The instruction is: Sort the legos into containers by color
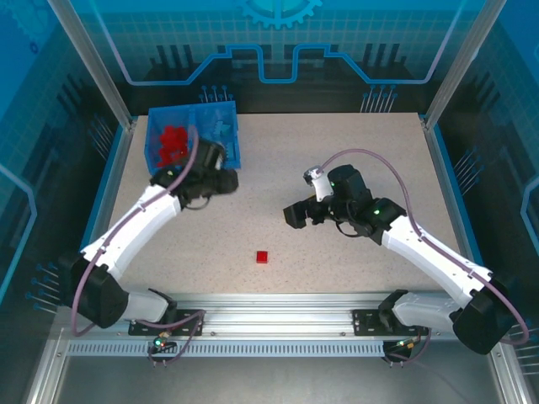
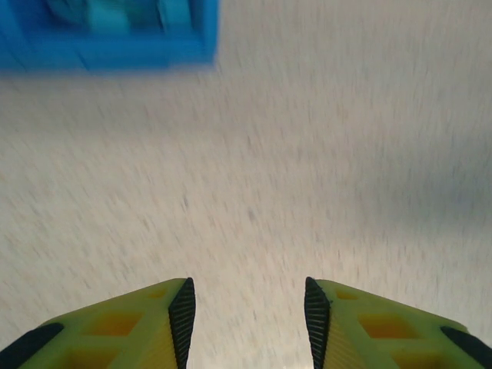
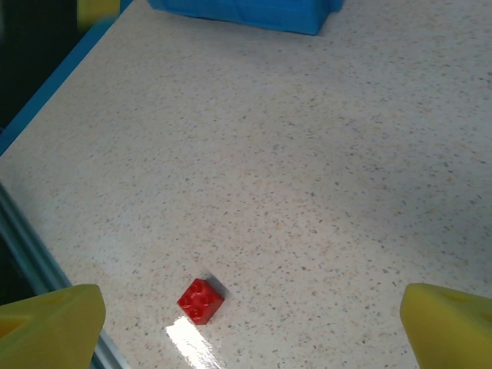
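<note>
The blue bin (image 1: 157, 160) stands at the table's far left, with red legos (image 1: 173, 145) in its left container and light blue legos (image 1: 221, 130) in its right one. My left gripper (image 1: 226, 178) hovers by the bin's near right corner. In the blurred left wrist view it (image 2: 246, 288) is open over bare table with nothing between its pads, and the bin (image 2: 108, 48) lies at the upper left. One red lego (image 1: 263, 256) lies alone on the table. My right gripper (image 1: 293, 215) is wide open above and beyond it (image 3: 200, 300).
The speckled table (image 1: 354, 151) is ringed by a blue border and clear enclosure walls. A metal rail (image 1: 278, 307) with the arm bases runs along the near edge. The table's left edge (image 3: 46, 92) appears in the right wrist view.
</note>
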